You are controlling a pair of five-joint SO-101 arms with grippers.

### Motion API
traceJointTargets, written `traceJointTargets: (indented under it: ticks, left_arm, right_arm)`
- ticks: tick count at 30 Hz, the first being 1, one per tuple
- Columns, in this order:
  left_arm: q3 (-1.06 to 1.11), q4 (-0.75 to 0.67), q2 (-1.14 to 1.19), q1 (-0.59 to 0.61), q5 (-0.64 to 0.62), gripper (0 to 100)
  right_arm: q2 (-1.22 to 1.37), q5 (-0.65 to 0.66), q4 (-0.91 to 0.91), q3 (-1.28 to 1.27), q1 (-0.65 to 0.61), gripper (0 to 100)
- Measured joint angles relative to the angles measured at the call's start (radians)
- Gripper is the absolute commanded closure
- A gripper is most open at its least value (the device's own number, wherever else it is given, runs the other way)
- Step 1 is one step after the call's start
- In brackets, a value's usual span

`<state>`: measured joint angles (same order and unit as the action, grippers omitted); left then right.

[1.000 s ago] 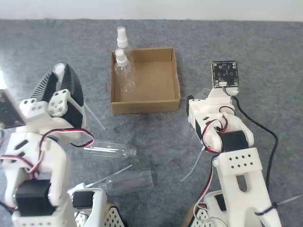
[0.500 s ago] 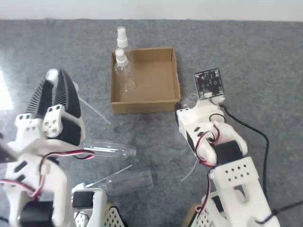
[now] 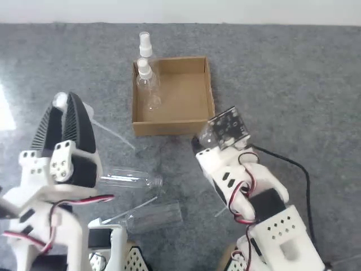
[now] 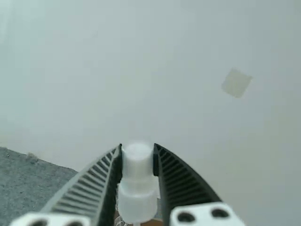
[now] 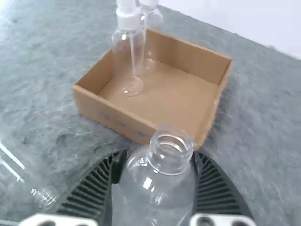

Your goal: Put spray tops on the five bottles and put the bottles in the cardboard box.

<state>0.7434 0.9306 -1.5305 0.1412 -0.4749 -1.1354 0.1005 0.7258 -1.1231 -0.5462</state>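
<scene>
left gripper: pinching white spray top, aimed at pale wall | right gripper: clamped on clear open-necked bottle, just in front of cardboard box | capped bottle upright inside box; second capped bottle also inside box | 2 uncapped bottles lying on grey mat between arms

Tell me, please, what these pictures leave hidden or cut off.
High view: a camera board hides most of the held bottle.
Right wrist view: the picture's edge cuts off the spray heads of the two bottles in the box.
Left wrist view: the spray top's lower part runs off the edge.
</scene>
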Motion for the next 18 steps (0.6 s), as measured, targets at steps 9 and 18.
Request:
traceJointTargets:
  ticks: [9, 18]
  left_arm:
    - [0.109, -0.051, -0.118, 0.002, -0.003, 99]
    - [0.195, -0.117, -0.198, 0.0, -0.003, 99]
  right_arm:
    - [-0.002, 0.083, -0.063, -0.046, -0.072, 89.8]
    - [-0.002, 0.086, -0.066, -0.048, -0.175, 89.8]
